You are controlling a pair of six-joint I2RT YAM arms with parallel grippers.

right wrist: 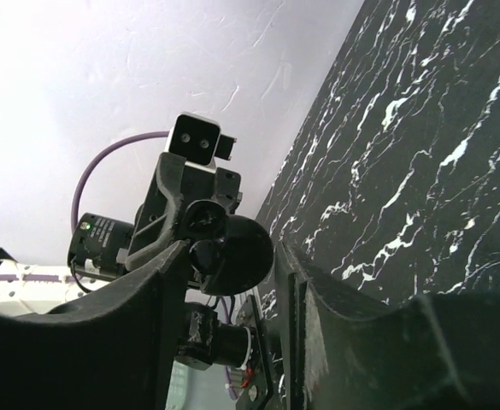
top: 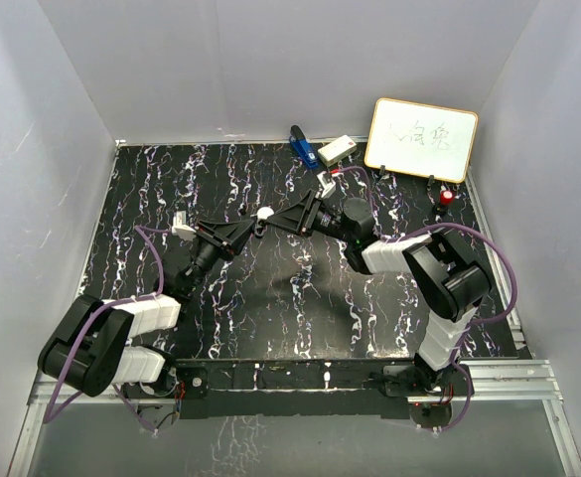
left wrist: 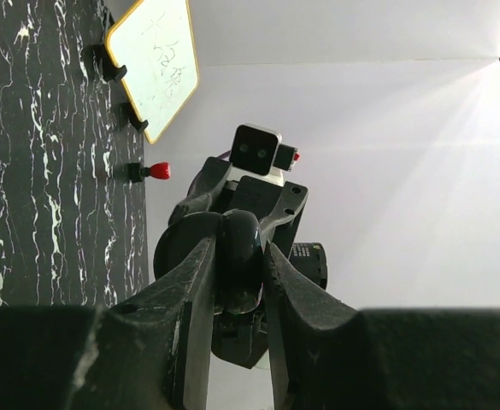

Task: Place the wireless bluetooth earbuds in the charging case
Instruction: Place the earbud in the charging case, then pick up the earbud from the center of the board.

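You cannot pick out the earbuds for certain. The only candidate is a small white piece [top: 265,213] in the top view, right where the two sets of fingertips meet over the middle of the table [top: 171,189]. It is too small there to tell whether it is an earbud or part of something else. At that same spot your wrist cameras show what looks to be the charging case [left wrist: 241,231], a dark, glossy, rounded body held clear of the table surface. Your left gripper [left wrist: 238,246] is clenched on it, with one finger pressed to each side near the tips. Your right gripper [right wrist: 232,248] meets it nose to nose from the opposite side. The dark body fills the gap between that gripper's fingertips, but you cannot tell whether they press on it or merely bracket it. Both arms reach inward, so each wrist camera looks straight at the other gripper. Along the back edge of the black, white-veined table, a whiteboard [top: 422,139] stands at the right with a small red-capped item [top: 447,198] near its right corner. A blue item [top: 301,146] sits beside a small white box [top: 338,150] to the left of the board.
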